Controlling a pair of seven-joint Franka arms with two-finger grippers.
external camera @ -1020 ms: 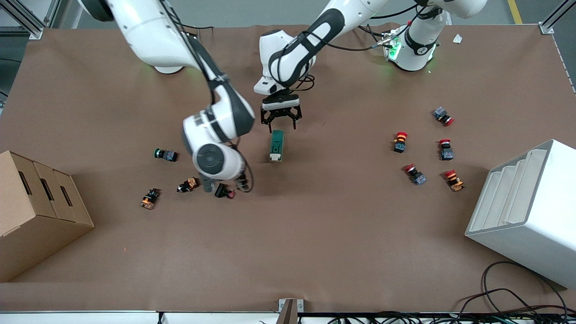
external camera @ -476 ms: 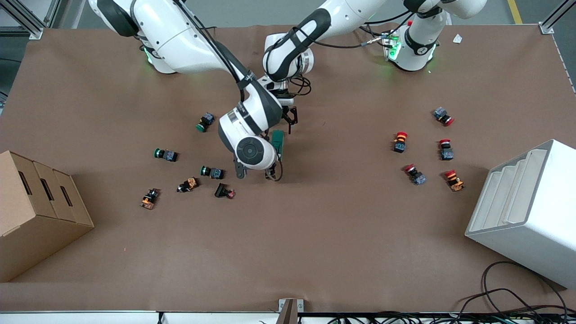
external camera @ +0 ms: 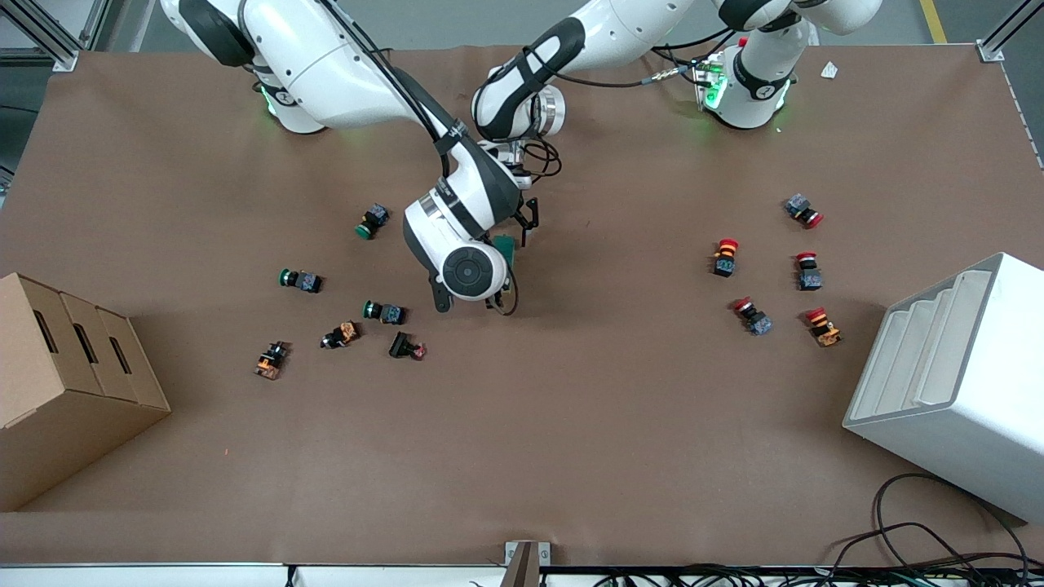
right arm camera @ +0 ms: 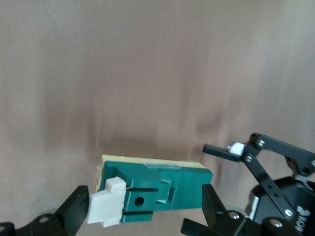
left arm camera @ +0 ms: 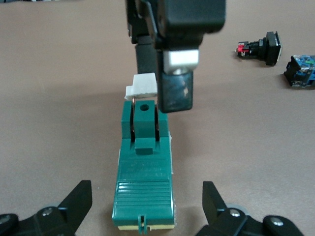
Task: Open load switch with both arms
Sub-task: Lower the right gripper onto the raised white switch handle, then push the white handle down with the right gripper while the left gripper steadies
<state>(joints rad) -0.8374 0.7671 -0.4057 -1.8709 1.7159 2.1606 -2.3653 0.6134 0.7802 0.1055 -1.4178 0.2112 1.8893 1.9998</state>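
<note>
The dark-green load switch (external camera: 507,247) lies on the brown table near the middle, mostly hidden under the right arm's wrist in the front view. Its white toggle (right arm camera: 106,201) sits at the end nearer the front camera. My right gripper (right arm camera: 145,211) is open just above that end, with one finger (left arm camera: 175,88) beside the toggle. My left gripper (left arm camera: 146,206) is open too, low over the switch's farther end (left arm camera: 144,196), one finger on either side and neither touching.
Green, orange and black push buttons (external camera: 383,311) lie scattered toward the right arm's end, near a cardboard box (external camera: 65,383). Red-capped buttons (external camera: 726,257) lie toward the left arm's end, next to a white stepped bin (external camera: 954,383).
The right arm swung from over the push buttons to the switch's toggle end. The left gripper came down around the switch's farther end. Two green buttons came into view.
</note>
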